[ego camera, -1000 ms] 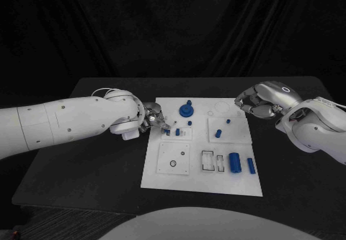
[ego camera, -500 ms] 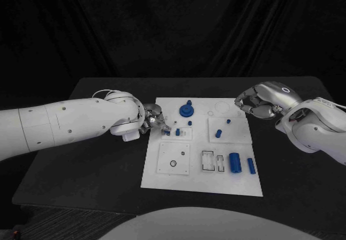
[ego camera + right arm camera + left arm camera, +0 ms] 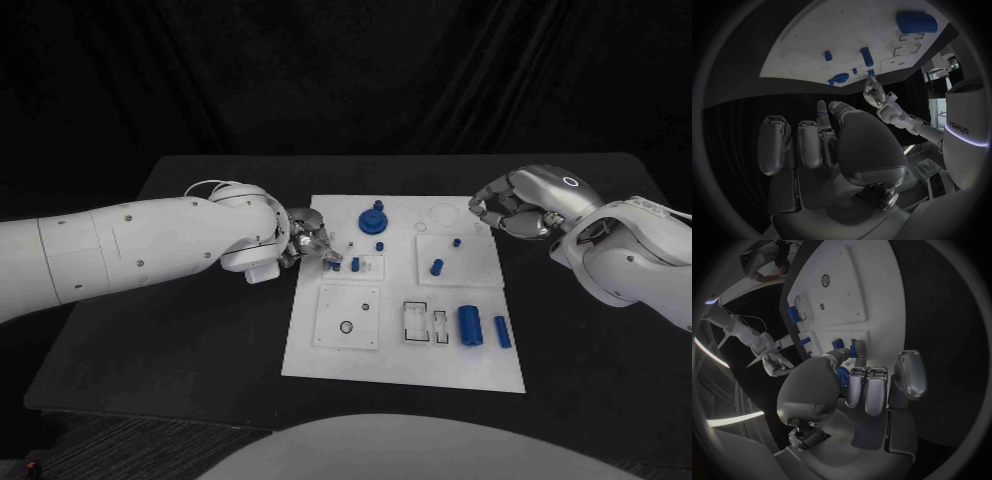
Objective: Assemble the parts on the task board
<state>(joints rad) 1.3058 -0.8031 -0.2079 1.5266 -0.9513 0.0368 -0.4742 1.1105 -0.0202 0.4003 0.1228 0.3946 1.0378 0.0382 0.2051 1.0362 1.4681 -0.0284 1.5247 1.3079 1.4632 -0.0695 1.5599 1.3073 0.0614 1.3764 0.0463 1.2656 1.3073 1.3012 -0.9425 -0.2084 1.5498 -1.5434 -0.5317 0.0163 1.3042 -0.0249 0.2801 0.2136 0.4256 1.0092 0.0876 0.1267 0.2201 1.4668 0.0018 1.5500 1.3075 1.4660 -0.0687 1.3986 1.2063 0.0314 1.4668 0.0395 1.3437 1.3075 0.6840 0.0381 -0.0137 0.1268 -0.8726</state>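
The white task board (image 3: 335, 345) lies mid-table. On it are a blue gear-like part (image 3: 374, 218), several small blue pegs (image 3: 437, 267) and two blue cylinders (image 3: 470, 324). My left hand (image 3: 307, 243) is at the board's left edge, its fingers curled. Its thumb and a finger close on a small blue peg (image 3: 336, 265) (image 3: 837, 344) beside a second peg (image 3: 355, 265). My right hand (image 3: 512, 210) hovers curled over the board's far right corner. In the right wrist view nothing shows between its thumb and a finger.
A square plate with a ring mark (image 3: 346, 318) and a slotted block (image 3: 424, 322) take up the board's near half. The black table (image 3: 173, 350) runs wide on both sides. Both white forearms reach in over its left and right edges.
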